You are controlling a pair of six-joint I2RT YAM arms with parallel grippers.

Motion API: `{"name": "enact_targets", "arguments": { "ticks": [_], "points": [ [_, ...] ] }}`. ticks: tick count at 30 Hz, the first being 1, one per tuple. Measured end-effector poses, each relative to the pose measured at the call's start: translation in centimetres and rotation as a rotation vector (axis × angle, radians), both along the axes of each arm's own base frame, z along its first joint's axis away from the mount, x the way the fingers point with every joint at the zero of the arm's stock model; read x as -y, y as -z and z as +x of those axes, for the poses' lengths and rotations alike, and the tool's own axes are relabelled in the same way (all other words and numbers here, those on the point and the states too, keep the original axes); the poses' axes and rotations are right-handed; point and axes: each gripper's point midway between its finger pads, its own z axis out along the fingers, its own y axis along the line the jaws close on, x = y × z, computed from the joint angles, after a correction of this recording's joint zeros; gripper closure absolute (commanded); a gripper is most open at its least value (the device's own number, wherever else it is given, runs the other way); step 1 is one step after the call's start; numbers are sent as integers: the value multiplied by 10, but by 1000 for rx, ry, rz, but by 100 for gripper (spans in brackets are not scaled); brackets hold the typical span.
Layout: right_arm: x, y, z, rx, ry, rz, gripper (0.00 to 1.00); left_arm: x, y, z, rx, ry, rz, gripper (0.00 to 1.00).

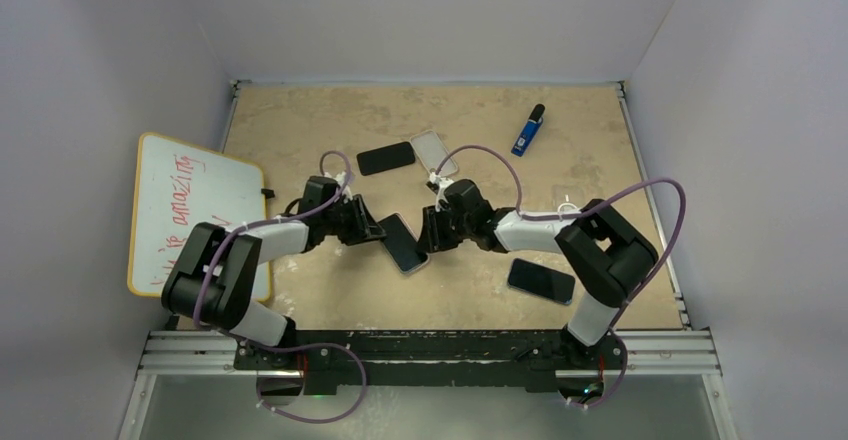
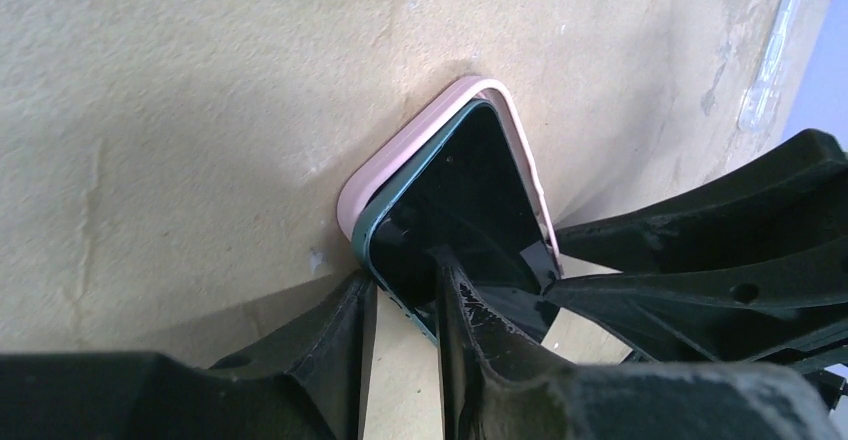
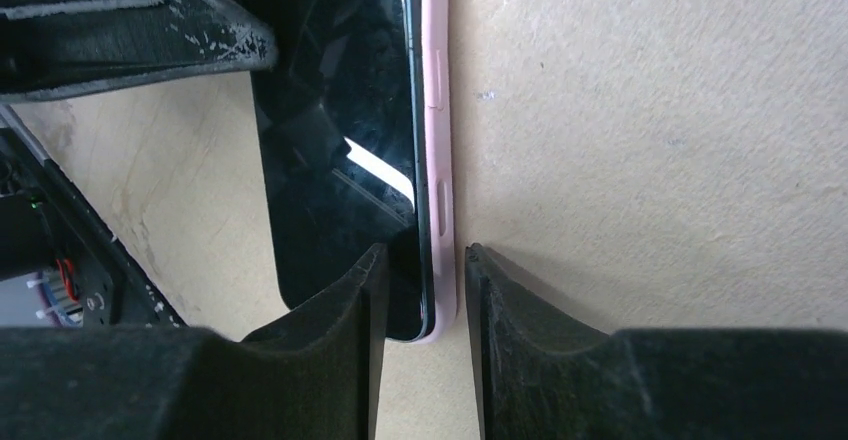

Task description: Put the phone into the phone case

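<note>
A dark phone (image 1: 403, 243) with a teal frame lies partly inside a pink phone case (image 2: 400, 155) on the table's middle. In the left wrist view the phone (image 2: 470, 200) sits with its near corner raised above the case rim. My left gripper (image 1: 372, 230) is closed narrowly across that corner (image 2: 400, 275), one finger on the screen and one outside the edge. My right gripper (image 1: 430, 232) straddles the opposite long side (image 3: 425, 252), one finger over the screen (image 3: 330, 160) and one just outside the pink case (image 3: 437, 110).
A second black phone (image 1: 385, 157) and a clear case (image 1: 434, 150) lie farther back. A blue marker-like object (image 1: 528, 130) is at the back right. Another dark phone (image 1: 541, 280) lies near the right arm. A whiteboard (image 1: 190, 210) overhangs the table's left edge.
</note>
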Motion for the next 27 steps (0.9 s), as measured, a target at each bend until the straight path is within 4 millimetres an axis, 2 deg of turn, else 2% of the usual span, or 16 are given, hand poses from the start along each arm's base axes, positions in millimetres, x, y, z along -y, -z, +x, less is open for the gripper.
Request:
{"name": "enact_targets", "arguments": {
  "ticks": [8,11,13,16,21,27],
  "points": [
    [8,1,-20,-4,-6,13,69,27,-6,0,51,91,29,73],
    [13,2,-35,-9,-3,5,63,41,-7,-7,54,145,39,70],
    [15,1,-50,-22,-12,6,59,49,-7,-15,51,183,43,64],
    [18,-2,-60,-31,-5,3,57,54,-5,-25,33,214,51,59],
    [27,-12,-51,-10,69,-9,57,48,-4,-33,-2,208,82,57],
    [36,-20,-32,24,162,-11,59,45,-6,-30,-2,199,103,60]
  ]
}}
